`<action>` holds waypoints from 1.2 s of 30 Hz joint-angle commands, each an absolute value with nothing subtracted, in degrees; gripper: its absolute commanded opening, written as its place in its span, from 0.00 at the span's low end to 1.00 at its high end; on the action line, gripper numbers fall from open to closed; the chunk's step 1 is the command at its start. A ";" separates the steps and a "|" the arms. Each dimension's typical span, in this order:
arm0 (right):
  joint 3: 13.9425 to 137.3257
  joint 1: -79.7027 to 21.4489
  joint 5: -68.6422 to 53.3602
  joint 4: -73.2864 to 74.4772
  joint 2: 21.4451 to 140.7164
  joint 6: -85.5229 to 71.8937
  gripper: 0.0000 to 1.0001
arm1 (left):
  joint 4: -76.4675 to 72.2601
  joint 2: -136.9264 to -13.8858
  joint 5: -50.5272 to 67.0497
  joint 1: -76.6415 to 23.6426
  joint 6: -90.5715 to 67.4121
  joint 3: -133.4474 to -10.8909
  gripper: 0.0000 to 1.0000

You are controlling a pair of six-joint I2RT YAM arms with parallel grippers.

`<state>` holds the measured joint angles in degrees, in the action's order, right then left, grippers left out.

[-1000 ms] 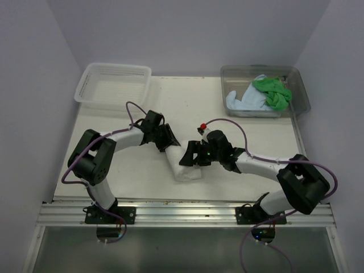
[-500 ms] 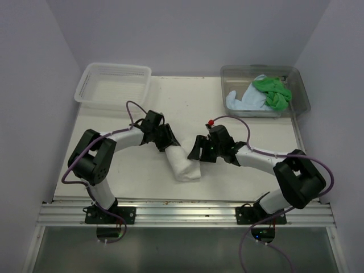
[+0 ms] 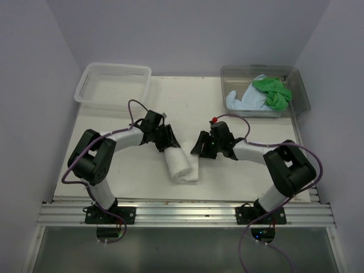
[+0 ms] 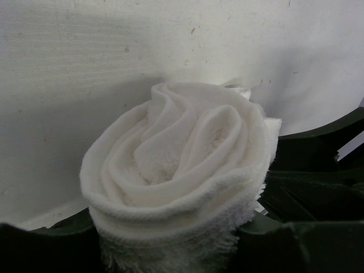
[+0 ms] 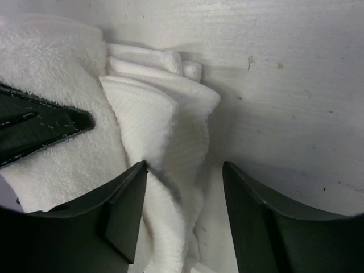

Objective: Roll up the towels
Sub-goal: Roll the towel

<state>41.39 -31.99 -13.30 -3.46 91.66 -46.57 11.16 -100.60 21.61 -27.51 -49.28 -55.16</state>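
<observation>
The white towel (image 3: 182, 166) lies rolled into a thick roll on the table between the two arms. In the left wrist view its spiral end (image 4: 182, 153) fills the space between my fingers. My left gripper (image 3: 169, 142) holds the roll's far end, shut on it. My right gripper (image 3: 199, 149) is open just right of that end. In the right wrist view (image 5: 185, 170) the towel's loose folded edge (image 5: 165, 119) lies between the fingers, and the left fingertip (image 5: 133, 182) touches it. The green towel (image 3: 273, 91) and the light blue towel (image 3: 243, 102) lie bunched in the clear tub (image 3: 300, 96).
A white lattice basket (image 3: 114, 85) stands at the back left of the table. The clear tub stands at the back right. The left gripper's finger (image 5: 40, 125) shows at the left of the right wrist view, resting against the roll.
My right gripper has come down around the towel's loose edge. The roll has turned to lie more lengthwise toward the near edge. The left gripper has stayed at the roll's far end.
</observation>
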 commanded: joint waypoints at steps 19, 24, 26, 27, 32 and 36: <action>55.79 -24.52 -19.42 -0.18 109.50 -36.83 0.00 | 15.47 -102.83 32.17 -27.60 -38.15 -58.18 0.31; 62.22 -22.77 -19.16 4.74 113.90 -32.44 0.00 | 17.31 -103.97 32.08 -27.60 -37.09 -60.20 0.32; 65.03 -22.24 -18.72 6.75 114.61 -30.86 0.00 | 17.49 -105.11 32.17 -27.69 -37.18 -61.43 0.33; 66.17 -22.32 -18.72 7.64 114.96 -30.15 0.00 | 17.49 -105.64 32.69 -27.69 -37.26 -61.96 0.33; 72.94 -21.71 -16.61 12.99 116.63 -25.94 0.00 | 18.20 -110.82 34.28 -27.69 -37.00 -64.95 0.33; 76.55 -21.71 -16.53 15.37 118.74 -24.00 0.00 | 18.81 -113.81 35.68 -27.69 -37.00 -66.44 0.33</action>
